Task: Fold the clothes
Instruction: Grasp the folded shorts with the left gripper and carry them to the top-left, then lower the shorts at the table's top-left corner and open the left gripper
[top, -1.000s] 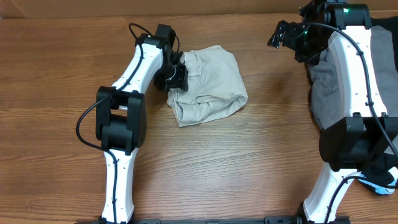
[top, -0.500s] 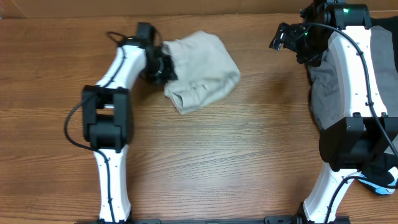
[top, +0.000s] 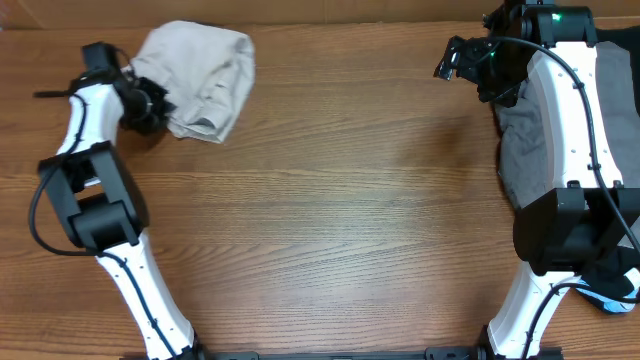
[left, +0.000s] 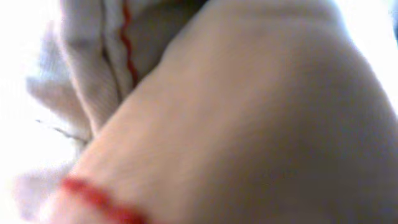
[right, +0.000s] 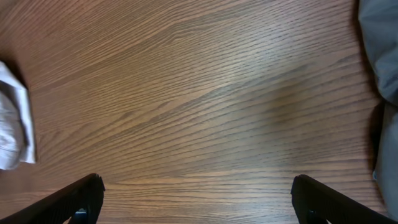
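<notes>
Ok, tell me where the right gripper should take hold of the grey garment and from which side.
Probably its rumpled edge facing the bare table. The grey garment lies mostly under the right arm, so only that edge is free. The right gripper, jaws wide open, could come down from the table's middle side and pinch the raised fold.

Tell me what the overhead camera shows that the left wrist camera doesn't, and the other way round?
Only overhead: the table, a grey pile on the right, and the whole outline of the shorts next to the left gripper. Only left wrist: red stitching along a seam, very close and blurred. Both: the beige shorts.
</notes>
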